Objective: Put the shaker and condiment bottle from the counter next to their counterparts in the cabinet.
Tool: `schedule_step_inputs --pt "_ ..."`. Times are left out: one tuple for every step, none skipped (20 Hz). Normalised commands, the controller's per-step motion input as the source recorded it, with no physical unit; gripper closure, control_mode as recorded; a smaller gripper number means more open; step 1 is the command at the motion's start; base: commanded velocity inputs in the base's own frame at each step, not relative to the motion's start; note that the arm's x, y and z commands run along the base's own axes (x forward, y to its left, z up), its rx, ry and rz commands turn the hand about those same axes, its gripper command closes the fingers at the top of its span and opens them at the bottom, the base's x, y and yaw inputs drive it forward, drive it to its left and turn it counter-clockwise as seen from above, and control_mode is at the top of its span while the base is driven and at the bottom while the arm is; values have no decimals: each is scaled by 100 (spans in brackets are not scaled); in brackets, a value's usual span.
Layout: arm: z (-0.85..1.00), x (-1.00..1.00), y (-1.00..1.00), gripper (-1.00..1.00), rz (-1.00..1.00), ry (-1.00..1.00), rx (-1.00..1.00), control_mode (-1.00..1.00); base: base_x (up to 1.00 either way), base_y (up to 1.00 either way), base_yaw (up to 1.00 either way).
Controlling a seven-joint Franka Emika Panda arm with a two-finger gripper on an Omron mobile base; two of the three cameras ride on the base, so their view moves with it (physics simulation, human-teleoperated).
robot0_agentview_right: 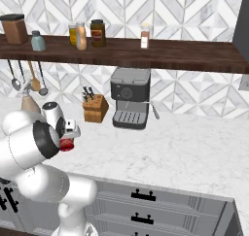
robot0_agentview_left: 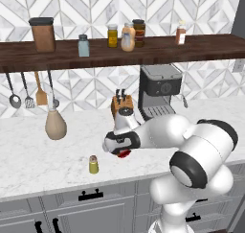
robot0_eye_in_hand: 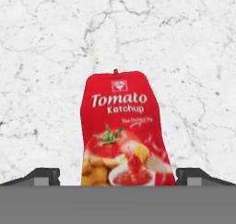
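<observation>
The condiment bottle (robot0_eye_in_hand: 120, 131), a flat red ketchup pouch, lies on the white marble counter (robot0_eye_in_hand: 46, 38). My gripper (robot0_eye_in_hand: 118, 174) hangs just over it, open, one fingertip (robot0_eye_in_hand: 44, 174) on each side and clear of it. From the base, the gripper (robot0_agentview_left: 117, 148) points down at the counter (robot0_agentview_left: 43, 155), with a sliver of the red bottle (robot0_agentview_left: 124, 154) under it. The yellow-green shaker (robot0_agentview_left: 94, 164) stands upright to the left, near the front edge. The dark wooden cabinet shelf (robot0_agentview_left: 158, 52) runs above. In the right base view the bottle (robot0_agentview_right: 66, 144) shows below the gripper (robot0_agentview_right: 69, 133).
The shelf holds a pale blue shaker (robot0_agentview_left: 83, 46), a cream-orange bottle (robot0_agentview_left: 128, 38), jars, a white-capped bottle (robot0_agentview_left: 181, 33) and a brown canister (robot0_agentview_left: 42, 34). On the counter behind stand a coffee machine (robot0_agentview_left: 160, 90), a knife block (robot0_agentview_left: 122, 105) and a tan vase (robot0_agentview_left: 55, 124). Utensils (robot0_agentview_left: 28, 90) hang on the wall.
</observation>
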Motion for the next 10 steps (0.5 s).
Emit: schedule_step_inputs --pt "-23 4 0 -100 0 0 0 -100 0 0 0" --pt "-23 4 0 -100 0 0 0 -100 0 0 0" --pt "-22 4 0 -100 0 0 0 -100 0 0 0" --pt "-22 4 0 -100 0 0 0 -100 0 0 0" --pt "-22 4 0 -100 0 0 0 -100 0 0 0" --pt "-21 4 0 -100 0 0 0 -100 0 0 0" --pt "-21 5 0 -100 0 0 0 -100 0 0 0" --pt "-21 6 0 -100 0 0 0 -100 0 0 0" --pt "-21 8 0 -100 0 0 0 -100 0 0 0" --pt "-21 10 0 -100 0 0 0 -100 0 0 0"
